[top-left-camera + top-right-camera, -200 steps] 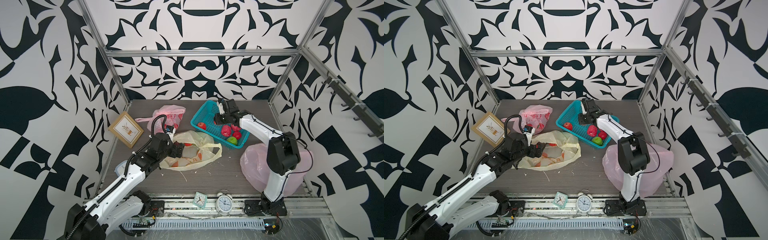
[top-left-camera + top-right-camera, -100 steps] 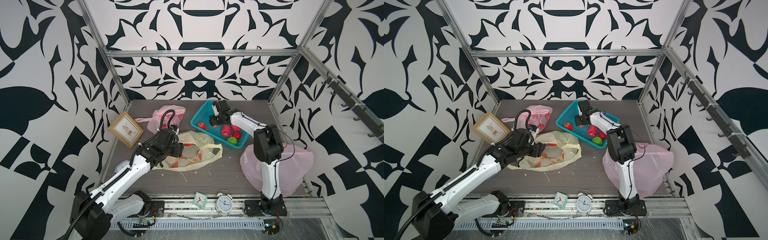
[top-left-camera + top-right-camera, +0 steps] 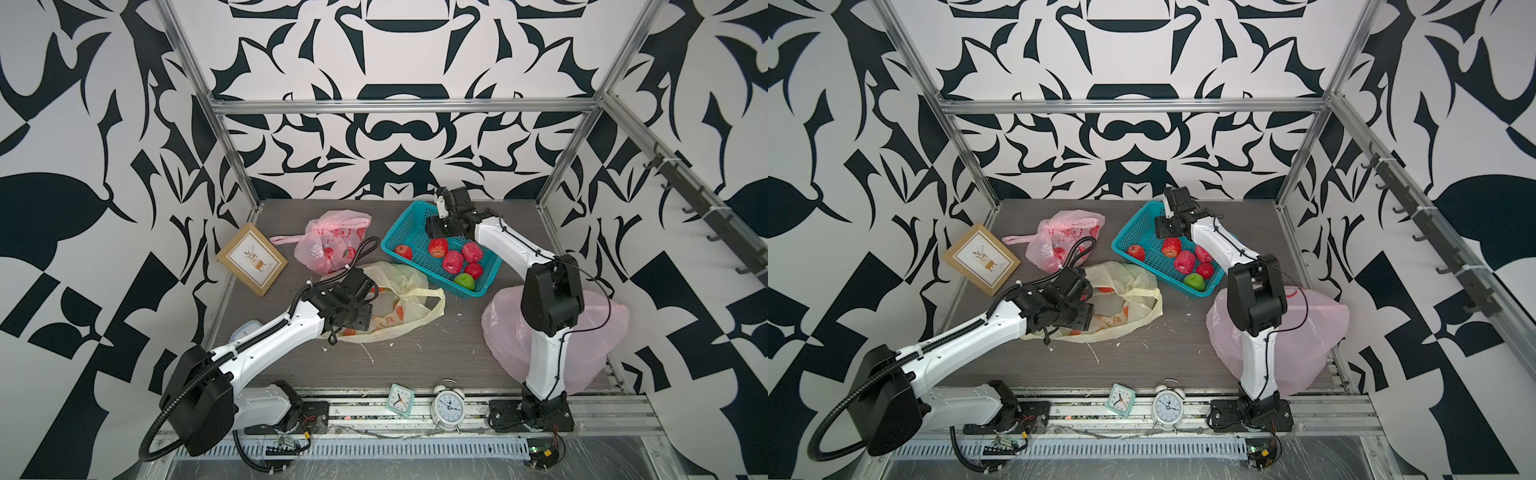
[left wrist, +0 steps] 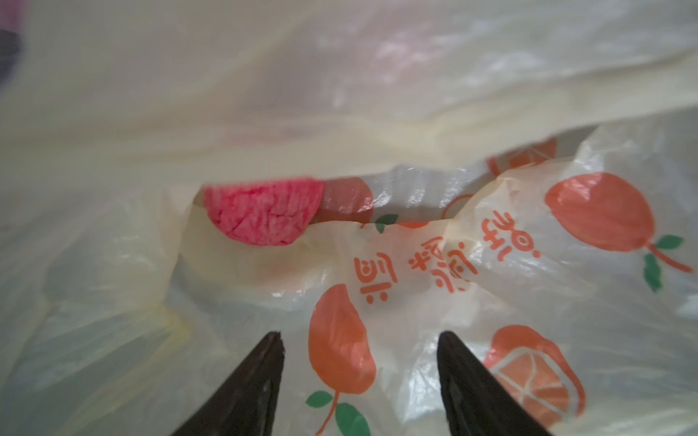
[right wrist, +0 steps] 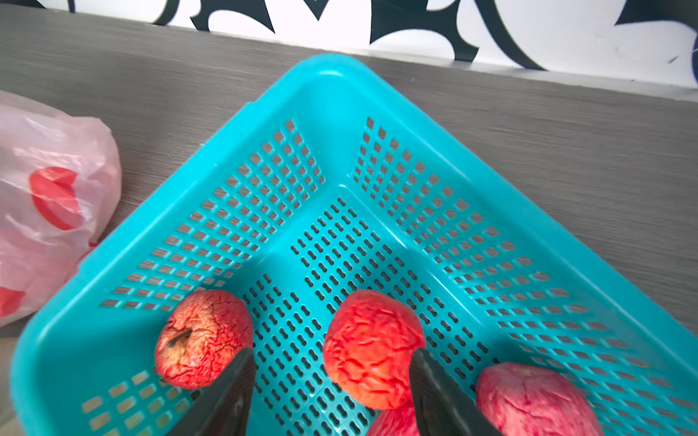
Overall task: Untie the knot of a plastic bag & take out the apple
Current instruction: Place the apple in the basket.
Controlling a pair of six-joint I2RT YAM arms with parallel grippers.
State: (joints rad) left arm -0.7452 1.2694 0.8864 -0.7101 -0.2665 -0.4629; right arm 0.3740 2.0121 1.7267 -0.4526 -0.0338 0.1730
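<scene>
Well, in both top views the yellow bag [image 3: 409,307] lies crumpled on the desk [image 3: 415,357], a little toward 9 o'clock from the middle, with its handles loose and unknotted. My left gripper [image 3: 365,311] sits low at the bag's 9 o'clock side, pointing into it. At 1 o'clock from the bag stands the teal basket [image 3: 399,226], with red fruit [image 3: 453,261] and one green piece in it. My right gripper [image 3: 435,236] hangs over its far end. A knotted pink bag [image 3: 328,245] lies just beside the yellow bag at 11 o'clock, and a picture frame [image 3: 251,258] at 10 o'clock.

From my left wrist, the left gripper [image 4: 359,336] stands wide with nothing between its fingers [image 4: 257,377]. They hover over the printed plastic, and I cannot tell whether they touch it. Ahead of them the bag's mouth gapes, and the apple [image 4: 264,215], red and wrinkled, sits inside, half under the upper fold.

From my right wrist, the right gripper [image 5: 331,353] is also wide and holds nothing. One wrinkled red fruit [image 5: 372,347] rests on the basket [image 5: 332,94] floor, just beyond the tips and in line with the gap between them. The pink bag [image 5: 49,196] lies beside the basket.
</scene>
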